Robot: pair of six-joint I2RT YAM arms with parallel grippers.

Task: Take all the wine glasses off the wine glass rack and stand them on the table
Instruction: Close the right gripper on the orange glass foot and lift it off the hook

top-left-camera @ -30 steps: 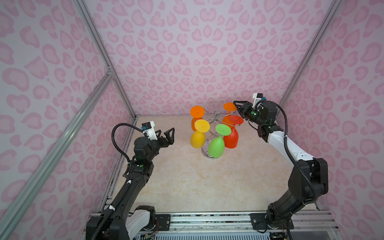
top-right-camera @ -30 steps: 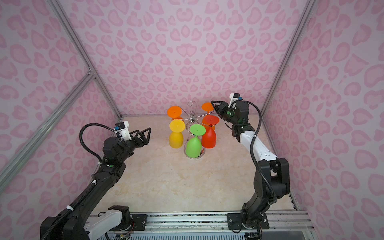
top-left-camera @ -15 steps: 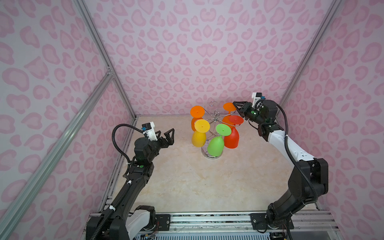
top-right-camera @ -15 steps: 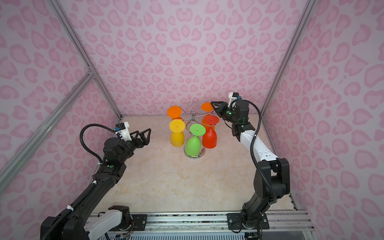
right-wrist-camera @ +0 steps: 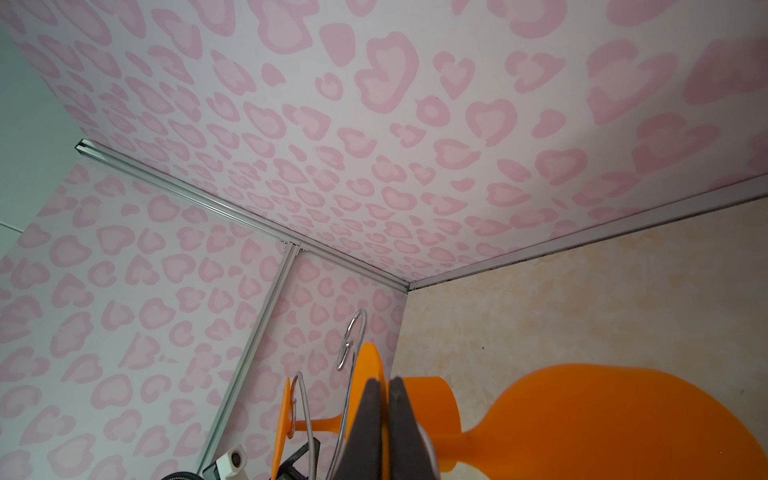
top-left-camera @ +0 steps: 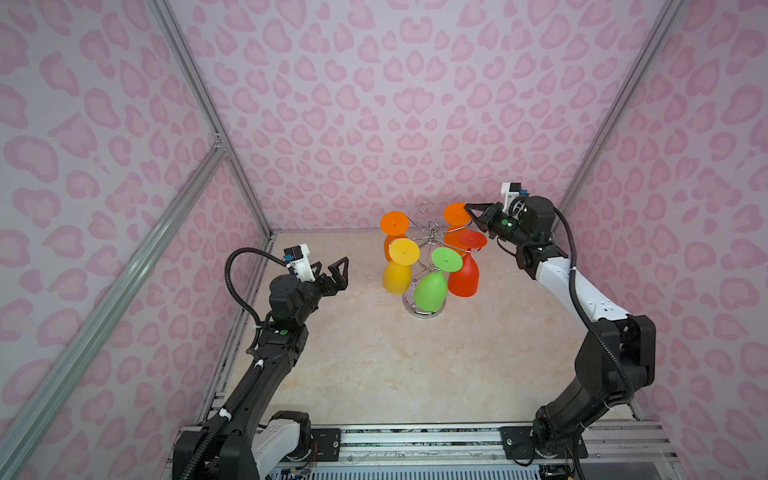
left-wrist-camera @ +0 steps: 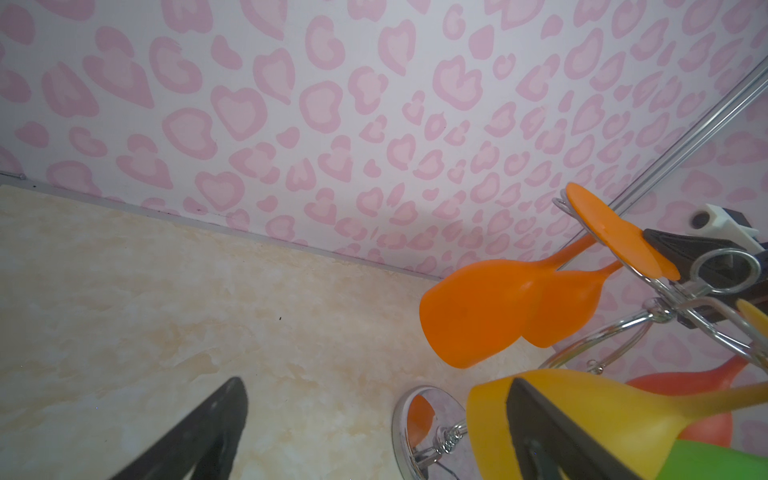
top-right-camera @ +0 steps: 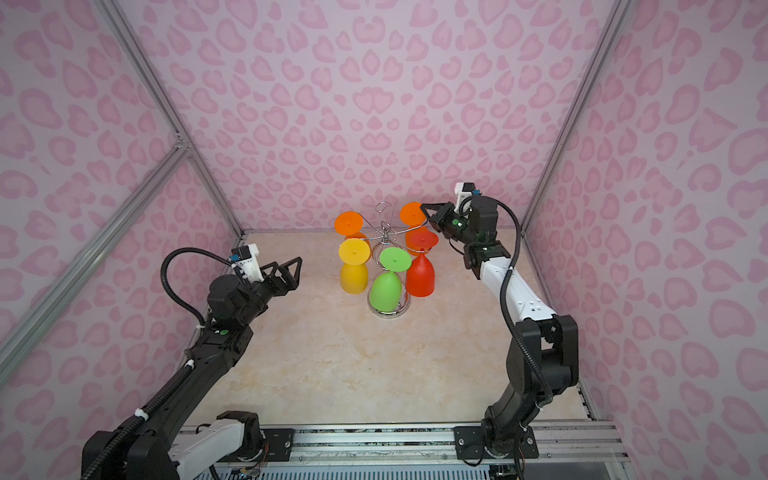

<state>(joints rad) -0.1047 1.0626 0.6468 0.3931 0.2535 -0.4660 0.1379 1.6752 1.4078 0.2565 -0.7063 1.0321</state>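
The marbled tabletop (top-left-camera: 374, 365) carries the wine glass rack (top-left-camera: 432, 237) (top-right-camera: 386, 237), its chrome arms loaded with five upside-down glasses. The red glass (top-left-camera: 463, 278) hangs on the rack's right. The green glass (top-left-camera: 430, 293) hangs at its front, the yellow glass (top-left-camera: 397, 278) on its left, and a second orange glass (top-left-camera: 394, 222) at its rear left. At the rack's rear right hangs the orange wine glass (top-left-camera: 456, 214) (top-right-camera: 411, 214) (right-wrist-camera: 623, 415), foot uppermost on its wire arm. The right gripper (top-left-camera: 471, 210) (top-right-camera: 426, 208) (right-wrist-camera: 388, 399) reaches in from the rack's right, its jaws pressed together on that foot's rim. The left gripper (top-left-camera: 332, 270) (top-right-camera: 286, 268) is well to the rack's left, jaws spread wide and empty.
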